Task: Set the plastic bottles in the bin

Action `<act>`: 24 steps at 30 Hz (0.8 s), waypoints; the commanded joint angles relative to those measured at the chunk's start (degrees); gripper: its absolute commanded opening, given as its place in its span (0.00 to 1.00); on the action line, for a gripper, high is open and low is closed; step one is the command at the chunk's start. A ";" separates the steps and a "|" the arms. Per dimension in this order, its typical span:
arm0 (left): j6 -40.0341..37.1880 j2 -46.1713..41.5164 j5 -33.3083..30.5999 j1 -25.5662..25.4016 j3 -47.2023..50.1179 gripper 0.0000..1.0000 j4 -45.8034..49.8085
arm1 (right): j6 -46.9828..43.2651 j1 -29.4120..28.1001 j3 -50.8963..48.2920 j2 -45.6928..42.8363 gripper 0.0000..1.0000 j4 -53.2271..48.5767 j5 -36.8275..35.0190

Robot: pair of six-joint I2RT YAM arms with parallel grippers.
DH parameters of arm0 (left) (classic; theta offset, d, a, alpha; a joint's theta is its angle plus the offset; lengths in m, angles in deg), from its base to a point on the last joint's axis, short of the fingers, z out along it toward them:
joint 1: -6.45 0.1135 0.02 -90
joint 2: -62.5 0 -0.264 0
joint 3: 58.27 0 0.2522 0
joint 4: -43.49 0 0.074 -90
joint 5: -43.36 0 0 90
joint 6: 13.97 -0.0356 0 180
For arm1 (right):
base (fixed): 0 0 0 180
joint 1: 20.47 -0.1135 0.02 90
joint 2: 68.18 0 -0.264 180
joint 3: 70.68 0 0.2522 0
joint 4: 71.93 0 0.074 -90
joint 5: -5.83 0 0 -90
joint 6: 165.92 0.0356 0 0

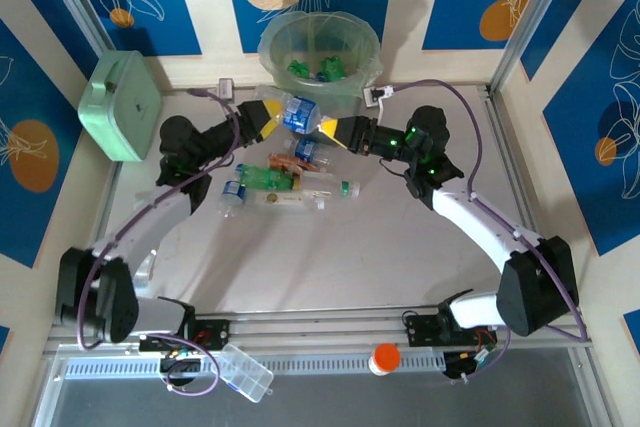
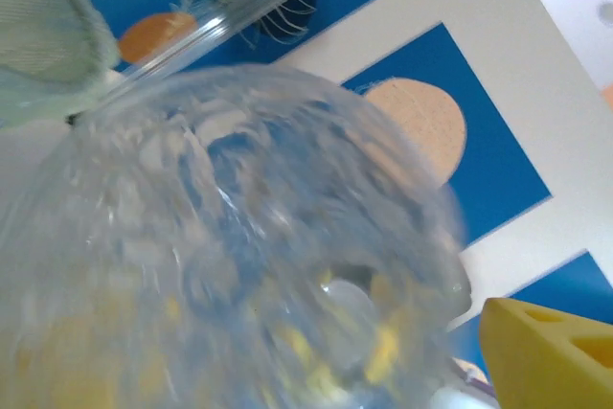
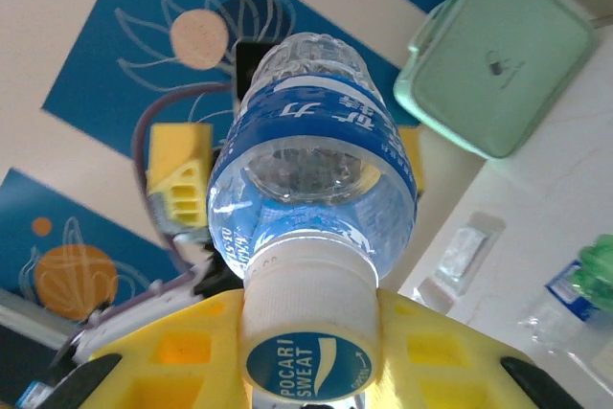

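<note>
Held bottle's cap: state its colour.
The bottle has a white cap, blue printed top; best in right wrist view.

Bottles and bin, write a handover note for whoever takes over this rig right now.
Right gripper: shut on the neck of the blue-labelled bottle, held up in front of the bin.
Left gripper: at that bottle's base; grip unclear.
Done: a few green bottles lie in the bin.
To do: drop this one in, then clear the pile on the table.

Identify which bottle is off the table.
The blue-labelled bottle, held up in front of the bin, the right gripper shut on its white cap; the others lie on the table or inside the bin.
</note>
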 commanded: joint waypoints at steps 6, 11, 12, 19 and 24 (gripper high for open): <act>-35.64 -15.05 -26.52 -0.85 -5.89 0.97 47.52 | -16.82 4.86 13.85 -1.10 0.00 -23.14 -12.99; -38.46 -15.74 -26.59 -0.92 -4.82 0.96 51.21 | -27.80 5.27 27.82 6.81 0.00 -36.09 -24.20; -38.55 -15.74 -26.35 -0.93 -4.36 0.96 51.25 | -29.30 5.40 30.50 8.96 0.00 -37.84 -25.22; -39.20 -17.28 -30.94 -1.01 -1.29 0.96 51.30 | -33.23 6.98 51.67 25.96 0.00 -49.96 -24.97; -35.78 -18.64 -38.44 -1.04 1.45 0.99 51.81 | -35.55 6.93 61.84 34.58 0.00 -55.23 -25.64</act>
